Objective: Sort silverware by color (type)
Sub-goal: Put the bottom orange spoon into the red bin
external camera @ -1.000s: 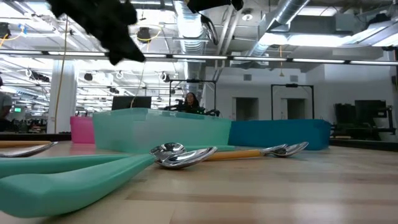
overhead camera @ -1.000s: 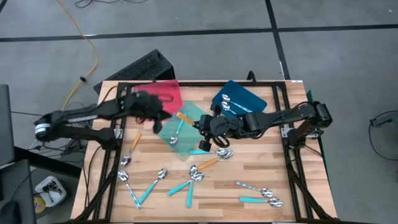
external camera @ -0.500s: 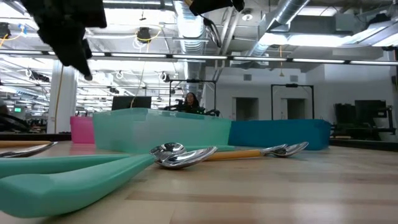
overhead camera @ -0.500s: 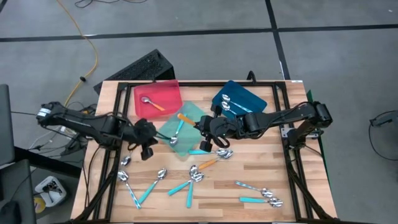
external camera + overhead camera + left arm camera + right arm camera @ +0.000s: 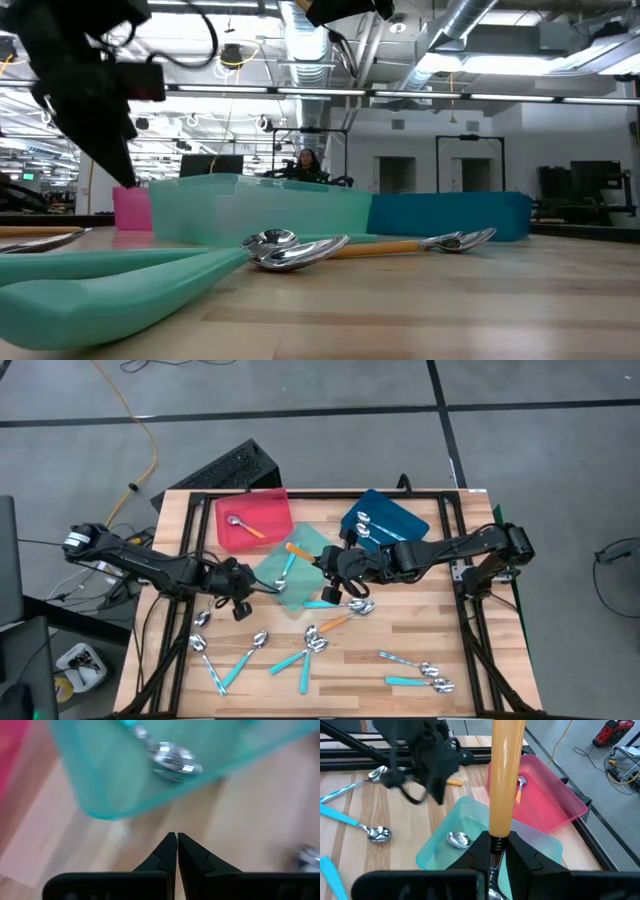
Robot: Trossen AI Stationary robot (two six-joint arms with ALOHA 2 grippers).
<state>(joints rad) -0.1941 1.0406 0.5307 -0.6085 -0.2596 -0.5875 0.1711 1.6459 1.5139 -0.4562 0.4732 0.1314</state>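
My right gripper [image 5: 322, 560] [image 5: 495, 847] is shut on an orange-handled spoon [image 5: 297, 548] above the teal tray [image 5: 305, 598]. That tray holds a teal-handled spoon [image 5: 285, 568] [image 5: 172, 759]. My left gripper [image 5: 246, 586] [image 5: 176, 839] [image 5: 122, 165] is shut and holds nothing. It hovers above the wood just left of the teal tray. The red tray [image 5: 268, 510] holds one orange-handled spoon [image 5: 243, 526]. The blue tray [image 5: 400, 518] holds pale-handled spoons [image 5: 364, 526]. Several more spoons lie loose on the near half of the table [image 5: 300, 660]. My right gripper pinches the orange-handled spoon between its two fingers where the orange handle meets the metal neck [image 5: 494, 839]. The fingers come from the table's right. The handle [image 5: 507, 770] sticks out past the fingertips over the teal tray, lifted clear. The gripper hides the bowl.
Loose spoons lie in groups near the table's near edge: at near left [image 5: 205, 650], in the middle [image 5: 315, 638] and at near right [image 5: 425, 675]. A black frame [image 5: 470, 610] runs along the table's sides. A black box [image 5: 225, 468] lies beyond the far edge.
My left gripper has moved from above the red tray toward the near edge and downward, and now hovers low beside the teal tray's left side. An orange-handled spoon now shows in the red tray. My right gripper has kept still with its spoon.
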